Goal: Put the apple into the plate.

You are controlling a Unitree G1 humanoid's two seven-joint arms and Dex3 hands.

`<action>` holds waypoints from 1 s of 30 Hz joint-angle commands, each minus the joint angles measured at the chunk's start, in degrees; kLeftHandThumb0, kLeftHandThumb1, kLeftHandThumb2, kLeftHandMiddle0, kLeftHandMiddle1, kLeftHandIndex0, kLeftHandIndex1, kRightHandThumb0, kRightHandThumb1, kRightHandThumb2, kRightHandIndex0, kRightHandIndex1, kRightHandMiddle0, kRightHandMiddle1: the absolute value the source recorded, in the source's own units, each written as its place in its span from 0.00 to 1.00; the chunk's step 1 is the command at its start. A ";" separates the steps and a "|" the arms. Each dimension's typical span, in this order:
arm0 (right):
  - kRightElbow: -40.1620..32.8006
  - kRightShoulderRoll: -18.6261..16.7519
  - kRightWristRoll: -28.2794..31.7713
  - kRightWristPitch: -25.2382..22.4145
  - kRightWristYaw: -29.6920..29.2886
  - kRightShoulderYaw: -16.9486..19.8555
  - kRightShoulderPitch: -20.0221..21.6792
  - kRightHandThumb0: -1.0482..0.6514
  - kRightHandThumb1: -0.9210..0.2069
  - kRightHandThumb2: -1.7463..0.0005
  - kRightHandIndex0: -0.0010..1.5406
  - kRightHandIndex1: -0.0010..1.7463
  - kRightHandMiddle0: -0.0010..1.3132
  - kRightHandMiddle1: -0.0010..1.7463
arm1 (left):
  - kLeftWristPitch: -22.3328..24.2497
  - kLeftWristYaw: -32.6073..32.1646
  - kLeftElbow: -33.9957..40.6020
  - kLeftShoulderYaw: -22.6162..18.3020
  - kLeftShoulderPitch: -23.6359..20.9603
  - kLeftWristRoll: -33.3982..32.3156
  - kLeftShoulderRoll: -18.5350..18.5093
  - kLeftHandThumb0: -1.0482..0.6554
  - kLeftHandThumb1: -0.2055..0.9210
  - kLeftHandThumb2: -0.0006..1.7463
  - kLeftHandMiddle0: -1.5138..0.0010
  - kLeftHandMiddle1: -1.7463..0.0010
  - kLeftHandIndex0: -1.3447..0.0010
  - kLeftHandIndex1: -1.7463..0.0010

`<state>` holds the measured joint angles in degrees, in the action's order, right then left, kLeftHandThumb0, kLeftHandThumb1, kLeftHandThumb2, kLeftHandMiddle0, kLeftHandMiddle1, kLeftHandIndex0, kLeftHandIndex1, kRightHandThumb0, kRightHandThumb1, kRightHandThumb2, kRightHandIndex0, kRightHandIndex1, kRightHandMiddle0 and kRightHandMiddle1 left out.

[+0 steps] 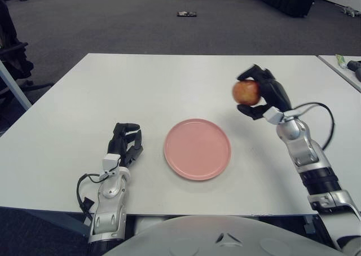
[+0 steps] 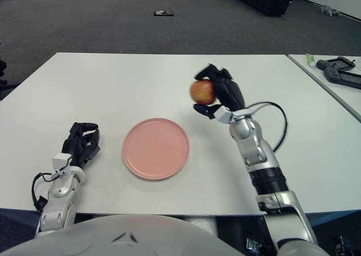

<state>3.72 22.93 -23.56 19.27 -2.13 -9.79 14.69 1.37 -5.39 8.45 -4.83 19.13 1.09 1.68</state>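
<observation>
The right robot hand (image 1: 260, 92) has its dark fingers wrapped around the apple (image 1: 246, 92) and holds it in the air above the tabletop (image 1: 169, 81), with the fruit on the side of the palm that faces the plate. The pink plate (image 1: 197, 149) lies flat near the front middle of the tabletop, and it has nothing on it. From the apple, the plate lies toward the robot's left and nearer to its body, so the carrying move looks like an inward and downward sweep. The apple is not yet over the plate; it shows off the plate's far right rim. It is round, so no long axis matters for the placement.

The right hand is plainly the nearer one for the job. The left robot hand (image 1: 125, 145) shows just beside the plate's left edge, fingers curled and holding nothing. Bare tabletop lies between apple and plate, so the path appears unobstructed.
</observation>
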 commanded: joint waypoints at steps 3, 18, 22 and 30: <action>-0.71 -1.42 -0.02 2.72 3.55 -2.77 3.10 0.32 0.62 0.18 0.84 1.00 0.52 1.00 | 0.41 -0.53 -1.99 -0.03 0.16 0.63 -0.07 0.41 0.96 0.34 0.73 0.22 0.84 0.00; 1.93 -5.32 -1.90 6.76 10.29 -10.79 4.55 0.32 0.62 0.18 0.83 1.00 0.52 1.00 | -0.11 -0.50 -1.94 -0.47 0.74 0.02 0.08 0.41 1.00 0.31 0.69 0.26 0.85 0.00; 3.75 -5.11 -2.41 7.40 13.38 -13.42 3.46 0.32 0.62 0.18 0.83 1.00 0.52 1.00 | 0.62 -0.70 -1.36 -0.75 0.87 -0.46 0.51 0.41 0.99 0.31 0.68 0.25 0.85 0.00; 9.19 -5.25 -7.01 10.30 12.51 -16.84 3.60 0.32 0.62 0.18 0.82 1.00 0.52 1.00 | -0.08 -0.70 -2.15 -1.22 0.55 -0.71 0.68 0.41 0.97 0.33 0.67 0.23 0.84 0.00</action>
<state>11.16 17.21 -28.82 28.36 11.14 -26.28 17.55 -0.10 -5.57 7.93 -5.52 19.15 0.51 2.29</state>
